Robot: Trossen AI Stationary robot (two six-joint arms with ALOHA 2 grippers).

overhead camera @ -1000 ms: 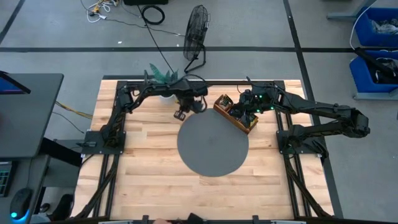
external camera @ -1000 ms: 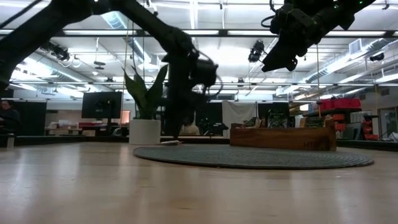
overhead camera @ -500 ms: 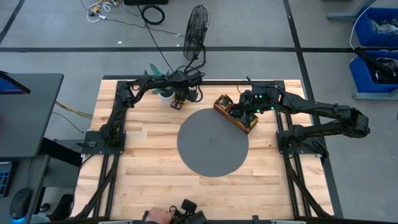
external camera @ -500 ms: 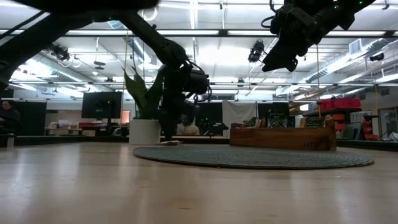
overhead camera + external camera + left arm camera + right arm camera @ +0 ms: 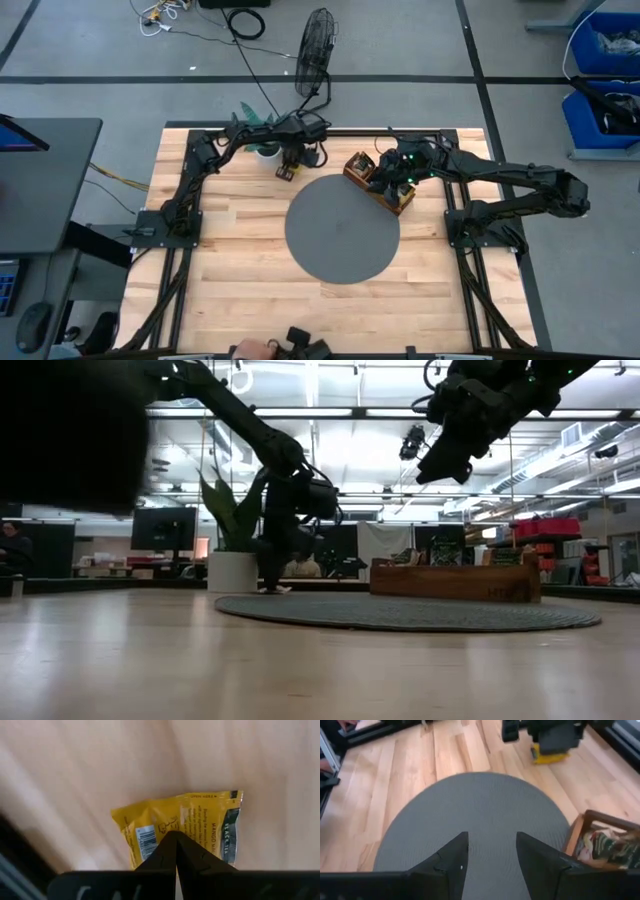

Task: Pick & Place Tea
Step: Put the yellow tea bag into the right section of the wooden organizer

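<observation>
- Pale wooden plank table (image 5: pixel 240 260), framed by black rails, carrying everything below.
- Round flat grey woven mat (image 5: pixel 342 229) at the table's middle, bare on top.
- Long brown wooden compartment tray (image 5: pixel 378 184) at the mat's far right edge, set at an angle, packets standing in its compartments.
- Small potted green plant (image 5: pixel 258 125) in a white pot at the table's far edge, just beside the left arm.
- Right gripper (image 5: pixel 489 851) raised above the tray's middle, fingers (image 5: pixel 451 855) parted with nothing between them.
- Left gripper (image 5: pixel 175 836) low at the table between plant and mat, fingers pressed together, tips meeting over the packet's middle.
- Small flat yellow tea-bag packet (image 5: pixel 187 827) lying on bare wood beyond the mat's far left rim, under the left gripper; whether pinched or merely touched, unclear.
</observation>
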